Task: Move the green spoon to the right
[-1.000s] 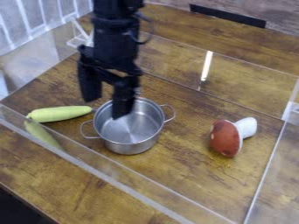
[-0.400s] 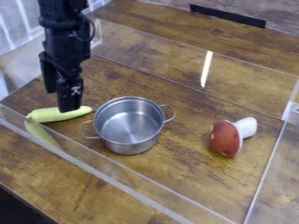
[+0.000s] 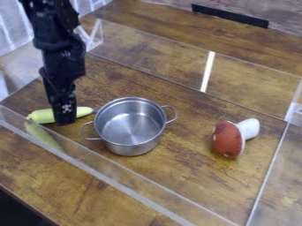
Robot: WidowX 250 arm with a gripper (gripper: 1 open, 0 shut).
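In the single camera view, the green spoon [image 3: 59, 115] lies flat on the wooden surface [image 3: 177, 71] at the left side of the scene, just beside the steel pot [image 3: 130, 125] and to its left. Its long axis runs roughly left to right, and the end nearer the pot shows past the robot's tooling while the middle is partly covered. The gripper [image 3: 62, 101] hangs directly over the spoon, pointing straight down, with its jaws spread wide; the tips sit low, at or very close to the spoon, but whether they touch it cannot be told from this angle. Nothing is pinched between the jaws.

The pot stands upright and empty near the middle of the surface, its small handles pointing outward. Well apart on the right lies the red-and-white mushroom-shaped toy [image 3: 231, 137], tipped on its side. A clear plastic barrier [image 3: 141, 190] runs along the near edge of the work area.

As for progress, the task looks to be at its start: the spoon sits on the far left, on the wrong side of the pot, and is not yet lifted. What appears done is the approach, with the tool lined up above the piece. Left to do, by my reading, is closing on the spoon, raising it, carrying it past the pot toward the right, and setting it down there.
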